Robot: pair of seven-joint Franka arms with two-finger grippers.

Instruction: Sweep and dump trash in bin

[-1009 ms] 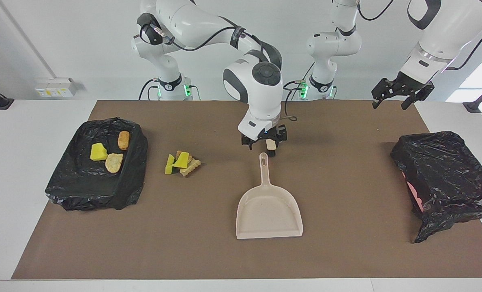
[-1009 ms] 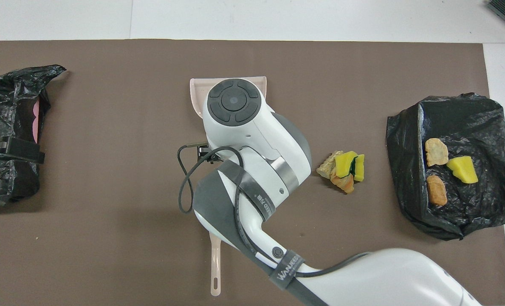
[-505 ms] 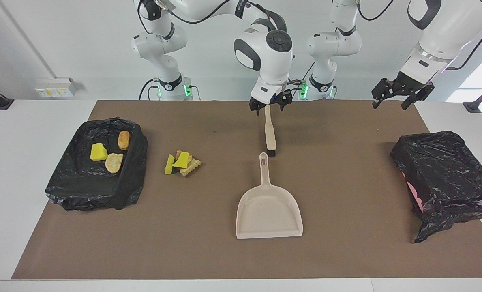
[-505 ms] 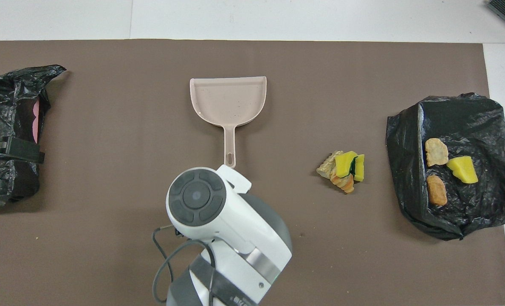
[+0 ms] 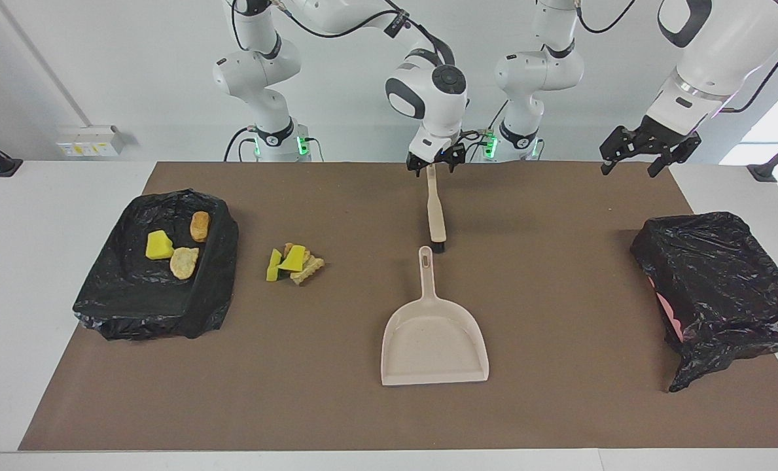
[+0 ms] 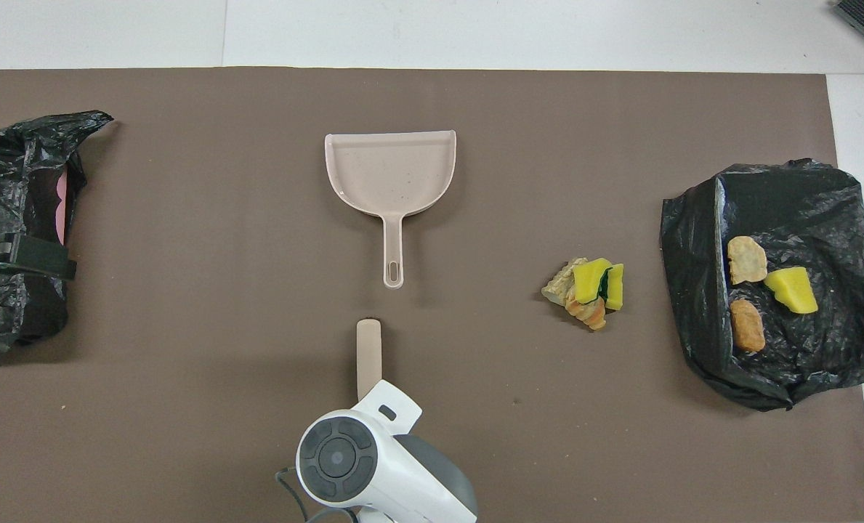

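Note:
The trash is a small pile [image 5: 294, 261] of yellow-green sponge chunks and tan lumps on the brown mat; it also shows in the overhead view [image 6: 588, 290]. It lies beside the black-bagged bin [image 5: 133, 307] at the right arm's end. That bin holds a yellow sponge chunk [image 5: 158, 245] and two tan lumps. The beige brush [image 5: 436, 216] lies flat, nearer to the robots than the beige dustpan [image 5: 434, 340]. My right gripper [image 5: 435, 169] is open, just above the brush's handle end. My left gripper [image 5: 629, 171] is open and waits in the air.
A second black-bagged bin [image 5: 716, 281] with pink showing through sits at the left arm's end; in the overhead view my left gripper [image 6: 17, 254] is over it [image 6: 10, 167]. The dustpan's handle [image 6: 392, 254] points at the brush's bristle end [image 6: 368, 323].
My right gripper has come down and drawn back from over the brush's bristle end to its handle end. The brush, dustpan, trash and left arm have not moved.

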